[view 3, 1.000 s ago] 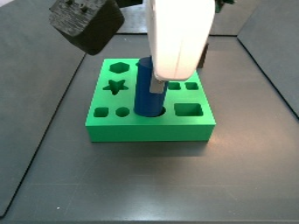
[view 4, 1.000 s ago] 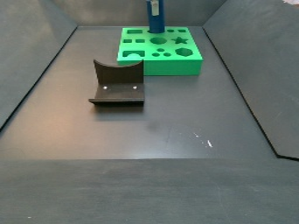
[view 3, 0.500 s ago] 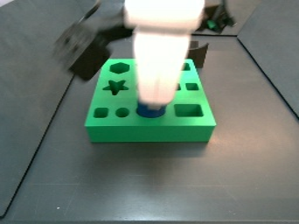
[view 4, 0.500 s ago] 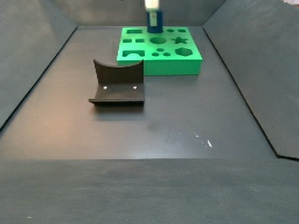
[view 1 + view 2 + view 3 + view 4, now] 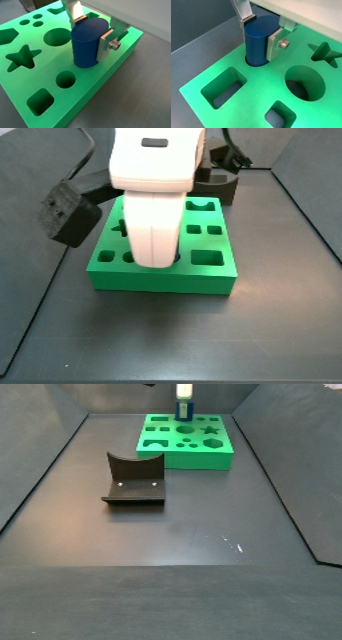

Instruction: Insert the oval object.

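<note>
The oval object [image 5: 259,42] is being gripped by the claw [image 5: 262,34] and seated in the green block [image 5: 251,95]; release is being called for next.

In a side view the arm's white housing hides the gripper [image 5: 151,253], the oval object and the middle holes of the green block [image 5: 214,283]. In both wrist views the block [image 5: 113,75] [image 5: 258,80] runs off-frame. The gripper [image 5: 185,396], at 12 o'clock, is cropped.
</note>
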Controlling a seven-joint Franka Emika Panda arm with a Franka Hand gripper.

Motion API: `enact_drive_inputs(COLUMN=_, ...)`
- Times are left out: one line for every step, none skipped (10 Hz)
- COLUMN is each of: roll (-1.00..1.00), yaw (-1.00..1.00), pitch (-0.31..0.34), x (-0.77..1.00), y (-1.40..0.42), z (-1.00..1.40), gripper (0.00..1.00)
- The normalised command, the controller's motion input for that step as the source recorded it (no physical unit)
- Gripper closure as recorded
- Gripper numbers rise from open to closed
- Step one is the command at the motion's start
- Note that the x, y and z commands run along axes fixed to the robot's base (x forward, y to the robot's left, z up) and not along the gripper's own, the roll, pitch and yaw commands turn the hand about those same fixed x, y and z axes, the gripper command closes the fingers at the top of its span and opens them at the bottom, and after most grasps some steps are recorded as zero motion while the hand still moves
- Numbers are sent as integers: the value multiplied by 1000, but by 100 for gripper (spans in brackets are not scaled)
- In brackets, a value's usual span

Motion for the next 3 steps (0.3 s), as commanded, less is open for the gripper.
enact_drive_inputs(roll=0, yaw=0, pitch=-194, x=-120, y=0, z=-149, gripper=100)
enact_drive_inputs(roll=0, yaw=0, pitch=-7, x=0, y=0, z=0, gripper=100)
enact_drive_inputs(roll=0, yaw=0, pitch=0, x=0, y=0, z=0, gripper=100)
